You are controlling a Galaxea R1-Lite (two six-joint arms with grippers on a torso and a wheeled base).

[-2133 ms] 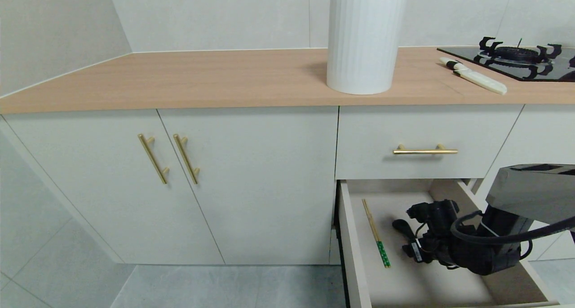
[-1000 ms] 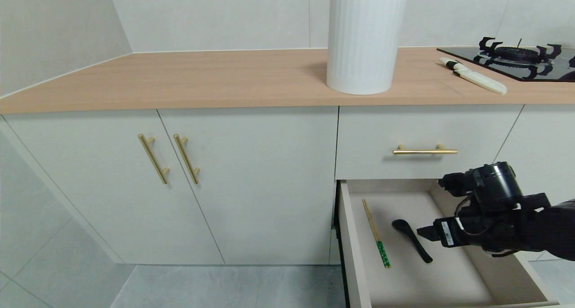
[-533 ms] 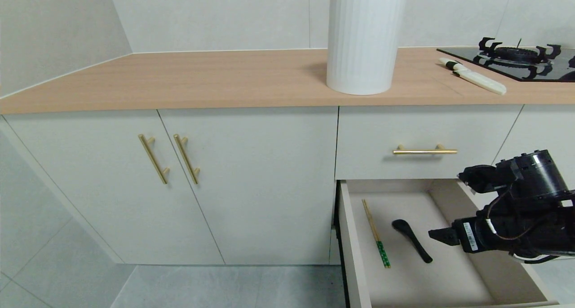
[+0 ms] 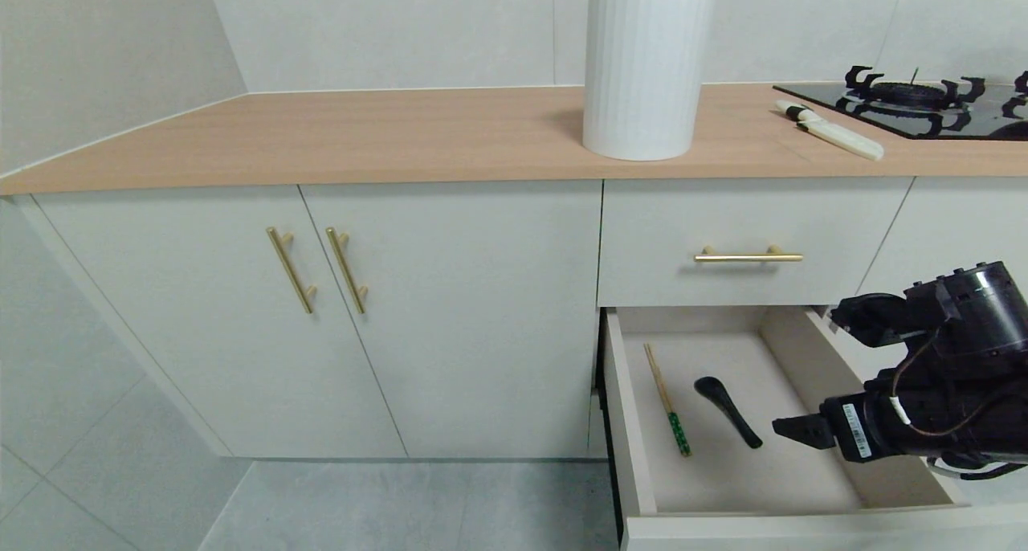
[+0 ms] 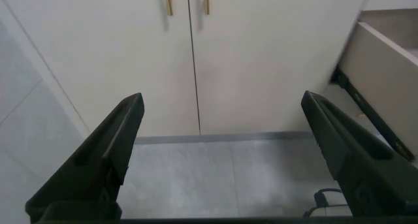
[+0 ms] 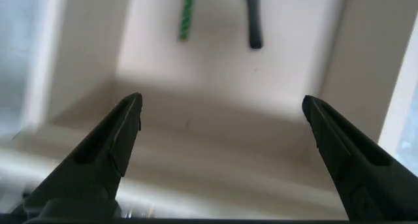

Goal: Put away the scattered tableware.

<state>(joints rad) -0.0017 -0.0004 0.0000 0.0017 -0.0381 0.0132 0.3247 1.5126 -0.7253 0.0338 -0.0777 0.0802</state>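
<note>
The lower drawer [image 4: 624,422] stands pulled out at the bottom right. Inside it lie a pair of wooden chopsticks with green ends [image 4: 666,406] [image 6: 187,14] and a black spoon [image 4: 727,410] [image 6: 253,21], side by side. My right gripper [image 4: 819,374] [image 6: 221,103] hovers open over the drawer's right side, above and to the right of the spoon, holding nothing. A white knife with a black band [image 4: 827,129] rests on the wooden counter by the stove. My left gripper [image 5: 221,103] is open and empty, low in front of the cabinet doors.
A tall white ribbed cylinder [image 4: 642,65] stands on the counter [image 4: 385,133] above the drawers. A black gas stove [image 4: 915,101] sits at the far right. The upper drawer with a gold handle [image 4: 747,255] is closed. Grey floor tiles [image 4: 385,507] lie below left.
The right gripper let go of the black spoon in the drawer, then rose and drew back to the right. The head camera has shifted slightly, moving the whole picture.
</note>
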